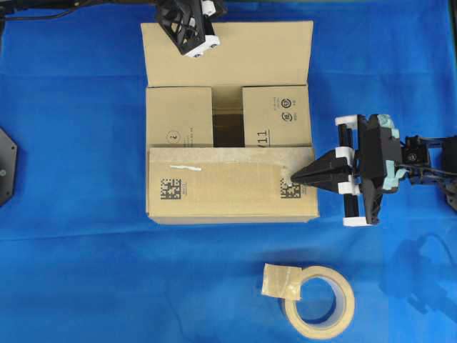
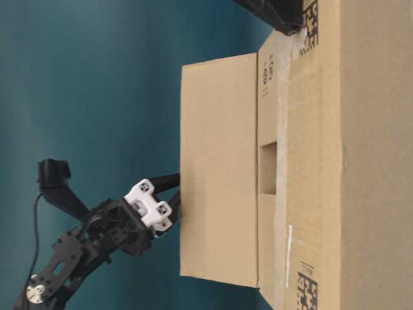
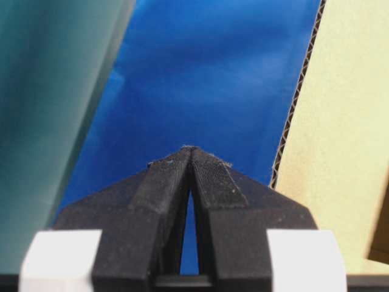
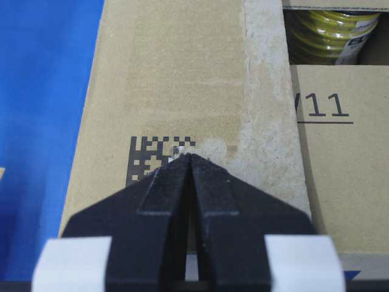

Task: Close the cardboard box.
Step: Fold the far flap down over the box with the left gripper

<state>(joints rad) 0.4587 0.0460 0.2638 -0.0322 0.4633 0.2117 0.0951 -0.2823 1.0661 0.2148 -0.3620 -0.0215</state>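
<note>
Item: cardboard box (image 1: 230, 171), large corrugated carton on the blue cloth (image 1: 71, 179). Both short flaps and the near long flap lie folded in; the far long flap (image 1: 228, 53) is upright. Likely light and stiff, hinging at its creases; best pushed on a flap's face or free edge, not pinched.

Right gripper (image 1: 294, 176): fingers pressed together, empty, tips resting on the near flap's printed code (image 4: 155, 161).

Left gripper (image 1: 196, 48): fingers together, empty; far flap just beside them.

Tape roll (image 1: 318, 299): well apart from both.
</note>
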